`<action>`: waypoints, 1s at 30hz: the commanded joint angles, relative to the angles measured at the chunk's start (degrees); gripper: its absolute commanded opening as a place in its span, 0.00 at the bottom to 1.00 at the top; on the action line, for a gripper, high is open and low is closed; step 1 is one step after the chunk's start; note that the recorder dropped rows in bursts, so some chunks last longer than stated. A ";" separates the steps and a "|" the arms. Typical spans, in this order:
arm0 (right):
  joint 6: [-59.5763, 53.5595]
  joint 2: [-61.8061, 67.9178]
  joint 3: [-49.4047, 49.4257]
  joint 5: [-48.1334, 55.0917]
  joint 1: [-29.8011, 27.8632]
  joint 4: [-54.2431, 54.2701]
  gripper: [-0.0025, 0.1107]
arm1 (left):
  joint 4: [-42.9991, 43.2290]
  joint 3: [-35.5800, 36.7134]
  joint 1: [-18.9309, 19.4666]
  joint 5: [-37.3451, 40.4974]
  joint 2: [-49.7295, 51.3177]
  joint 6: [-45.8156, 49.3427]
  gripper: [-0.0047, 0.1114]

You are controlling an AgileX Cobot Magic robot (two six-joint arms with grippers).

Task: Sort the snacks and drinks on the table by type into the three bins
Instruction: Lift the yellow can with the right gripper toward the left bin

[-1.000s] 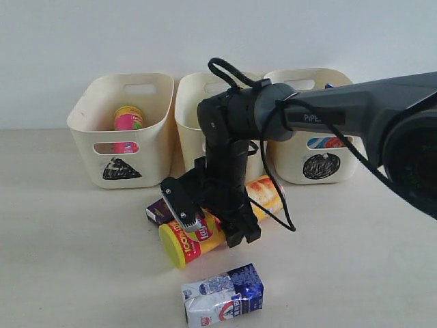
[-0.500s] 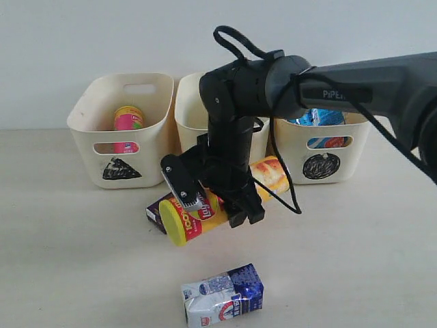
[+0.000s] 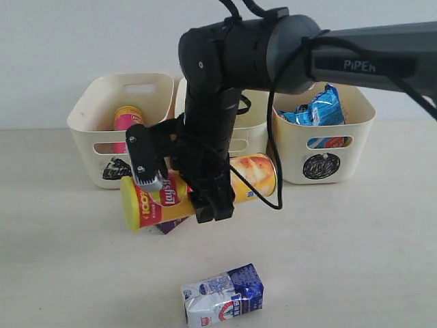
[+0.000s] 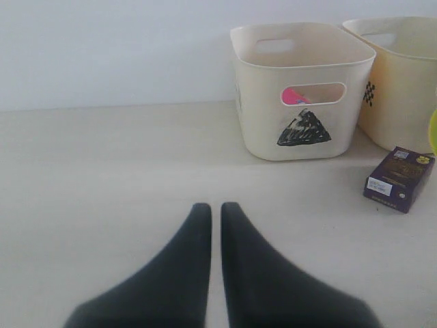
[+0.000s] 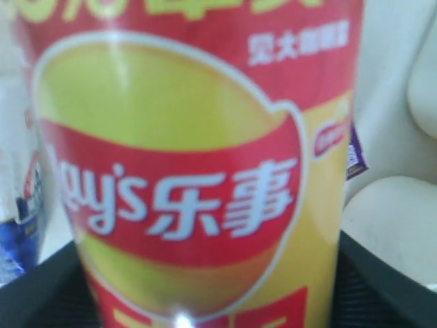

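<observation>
**A:** Exterior view first. Where is the yellow tube (image 3: 254,176)?

**B:** At the middle. The right arm (image 3: 239,55) reaches in from 2 o'clock, and the right jaws are clamped across the tube's middle. It lies sideways, with its lid end toward 9 o'clock, and it looks clear of the counter (image 3: 61,260).

**A:** And around it?

**B:** A corner of the purple box (image 3: 168,226) peeks out just under the tube. The milk carton (image 3: 222,298) lies on its side at 5 o'clock from the tube, well apart. The three bins stand in a row at 12 o'clock. The triangle bin (image 3: 89,130) is toward 10 o'clock with the pink tube (image 3: 128,119) upright inside it. The middle bin (image 3: 183,113) is mostly behind the arm. The circle bin (image 3: 293,154) is toward 2 o'clock and holds the blue bag (image 3: 319,108).

**A:** Left wrist view?

**B:** The left jaws are together over bare counter, gripping nothing. Beyond them stands the triangle bin, with pink showing through its cut-out. The middle bin is just beside it, and the purple box lies flat in front of that one.

**A:** Right wrist view?

**B:** The yellow tube fills it, with its red logo facing the camera. Dark jaw pads press on both of its sides. A blue-and-white blur that is likely the milk carton shows past one side, and a purple sliver shows past the other.
</observation>
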 commanded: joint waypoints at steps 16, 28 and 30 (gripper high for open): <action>20.55 -5.24 -1.36 -34.25 2.19 30.20 0.03 | -0.47 0.21 0.14 -0.43 -0.16 -0.45 0.08; 20.07 1.10 -6.12 -57.47 3.47 30.20 0.03 | -0.47 0.21 0.14 -0.43 -0.16 -0.45 0.08; 20.07 2.72 -7.02 -61.03 3.47 30.20 0.03 | -0.47 0.21 0.14 -0.43 -0.16 -0.45 0.08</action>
